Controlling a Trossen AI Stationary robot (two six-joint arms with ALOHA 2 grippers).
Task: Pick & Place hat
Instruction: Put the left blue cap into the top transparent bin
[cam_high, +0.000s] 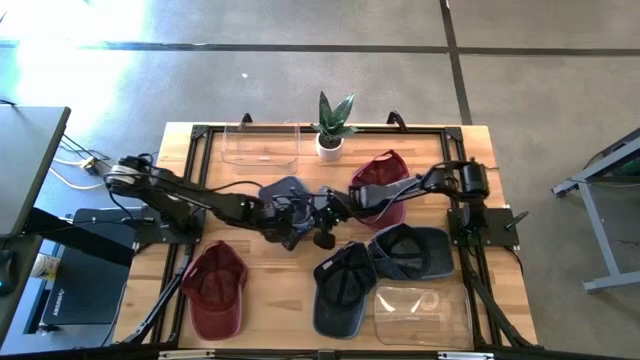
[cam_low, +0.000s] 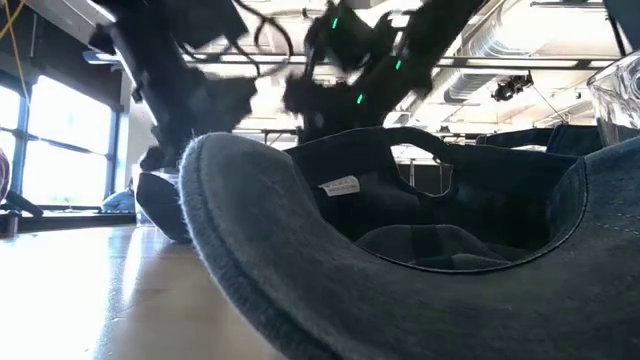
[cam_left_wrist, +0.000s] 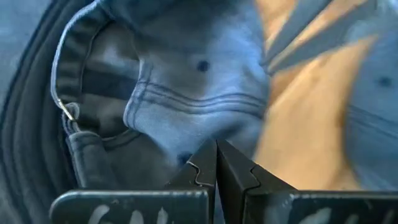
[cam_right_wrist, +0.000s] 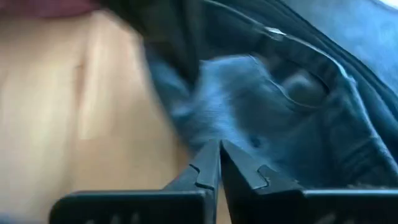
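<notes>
A blue denim hat (cam_high: 285, 190) sits at the table's middle, its inside and back strap facing the left wrist view (cam_left_wrist: 186, 81). My left gripper (cam_high: 298, 216) reaches it from the table's left and my right gripper (cam_high: 326, 208) from the right. Both are shut, their tips at the hat's cloth (cam_right_wrist: 261, 106). In the high view the two hands cover the hat's near side. In the low view both arms hang above a dark hat shape (cam_low: 165, 205) that touches the tabletop. My left gripper (cam_left_wrist: 216, 149) has its shut fingertips on the denim of the crown (cam_left_wrist: 199, 127), below a stitched seam, slanting down from the table's left. The tips hide how much cloth lies between them. My right gripper (cam_right_wrist: 219, 149) meets the hat's denim (cam_right_wrist: 233, 134) with shut fingertips, slanting down from the table's right. The picture is blurred, so one layer or a fold cannot be told.
A dark red hat (cam_high: 382, 180) lies under the right arm, another red hat (cam_high: 213, 290) at the near left. Two dark blue hats (cam_high: 340, 285) (cam_high: 412, 250) lie near right. Clear containers stand at the far left (cam_high: 262, 145) and near right (cam_high: 420, 312), a potted plant (cam_high: 330, 125) at the far edge.
</notes>
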